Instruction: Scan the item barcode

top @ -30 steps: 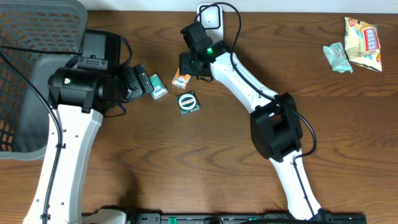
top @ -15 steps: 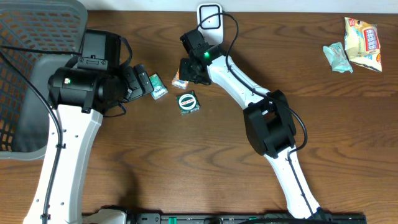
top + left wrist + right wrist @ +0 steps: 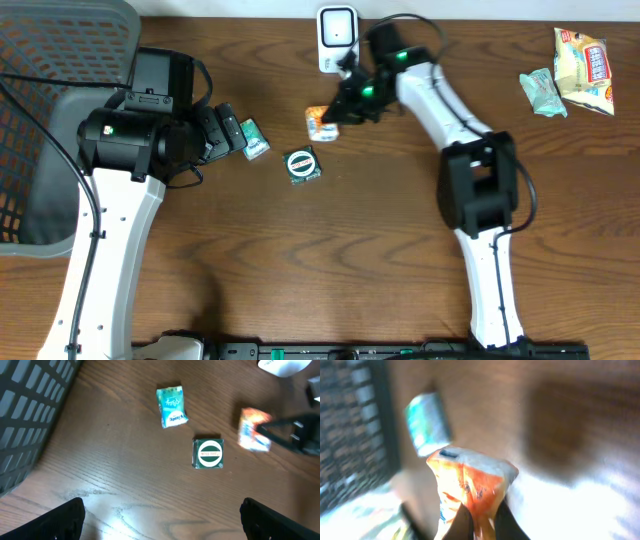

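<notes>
1. The orange snack packet [image 3: 320, 122] is pinched by the right gripper [image 3: 343, 110]. Its jaws are closed tight on one edge of the packet. The packet is near the white scanner [image 3: 338, 27], on the robot's side of it, and it looks lifted off the table [image 3: 300, 270].
2. So we think the picking-up part is done.
3. What is left is to bring the packet up to the scanner and turn it so the barcode faces it. We cannot find the barcode in any view, and the right wrist view is too blurry to help.
4. We see no sign that a scan has happened.
5. Farther from the scanner lie a green box [image 3: 303, 165] and a teal packet [image 3: 253, 138]. Both are flat on the table and nothing touches them.
6. The left gripper [image 3: 228, 133] is high above the table. Its jaws are wide open and hold nothing.
7. Farthest from the scanner are the grey basket [image 3: 40, 100] on one side and more snack packs [image 3: 580, 65] on the other.
</notes>
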Robot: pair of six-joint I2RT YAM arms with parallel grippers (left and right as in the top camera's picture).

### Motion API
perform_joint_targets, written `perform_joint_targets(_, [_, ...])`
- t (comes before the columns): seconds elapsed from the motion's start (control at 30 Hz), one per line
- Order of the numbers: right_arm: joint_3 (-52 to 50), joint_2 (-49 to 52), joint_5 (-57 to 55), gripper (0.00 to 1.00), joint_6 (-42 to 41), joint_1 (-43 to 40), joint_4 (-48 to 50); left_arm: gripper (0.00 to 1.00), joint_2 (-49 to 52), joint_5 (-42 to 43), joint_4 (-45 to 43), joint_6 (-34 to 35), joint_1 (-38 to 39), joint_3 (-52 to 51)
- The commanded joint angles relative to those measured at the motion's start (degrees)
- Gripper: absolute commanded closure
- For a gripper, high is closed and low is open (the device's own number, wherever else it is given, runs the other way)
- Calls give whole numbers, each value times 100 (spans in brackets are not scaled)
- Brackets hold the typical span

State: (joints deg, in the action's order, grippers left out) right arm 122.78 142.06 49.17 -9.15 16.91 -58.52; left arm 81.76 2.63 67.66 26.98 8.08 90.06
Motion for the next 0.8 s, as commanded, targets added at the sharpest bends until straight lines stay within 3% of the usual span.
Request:
perform_joint_targets(0.0, [-20, -278, 2037, 99, 2247, -409, -903, 2, -26, -55, 26, -35, -13, 55])
perform_joint_targets(0.27, [-20, -278, 2371, 99, 4240, -1003, -2651, 2, -26, -55, 26, -35, -13, 55])
perform_joint_targets(0.43, [-22, -278, 1692, 99, 5005, -1126, -3386, 2, -26, -55, 26, -35, -13, 55])
perform_joint_targets(0.6, [-22, -278, 245, 98, 4642, -1099, -3375, 2, -26, -55, 26, -35, -13, 55])
perform_joint_targets(0.77, [-22, -278, -1810, 99, 3014, -916, -2883, 2, -26, -55, 26, -35, -13, 55])
